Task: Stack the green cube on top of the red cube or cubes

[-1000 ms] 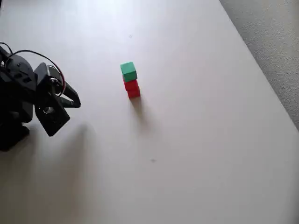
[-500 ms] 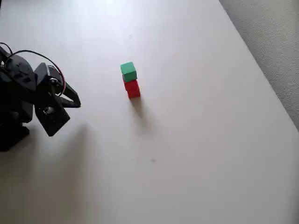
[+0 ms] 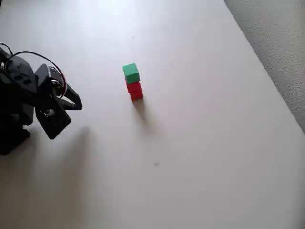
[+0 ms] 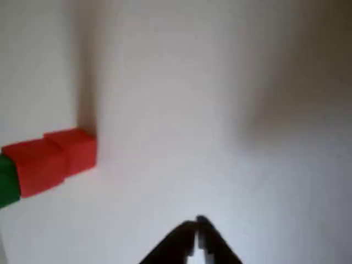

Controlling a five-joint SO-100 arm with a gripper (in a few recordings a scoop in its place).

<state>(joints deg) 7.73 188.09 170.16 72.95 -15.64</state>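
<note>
The small bright-green cube [image 3: 130, 73] sits atop the two plain red cubes [image 3: 135, 90], well in from the matte white table's [image 3: 200, 143] far edge. The black two-finger gripper [image 3: 71, 98], fingertips together and empty, sits near the left edge. A careless sweep could topple the narrow tower. Grey carpet [image 3: 276, 38] borders the right edge.

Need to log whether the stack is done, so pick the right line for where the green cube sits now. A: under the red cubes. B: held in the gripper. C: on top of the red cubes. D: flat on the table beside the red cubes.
C: in the overhead view the green cube tops the red cubes in one column, while the gripper is off to the left, shut and empty.
</note>
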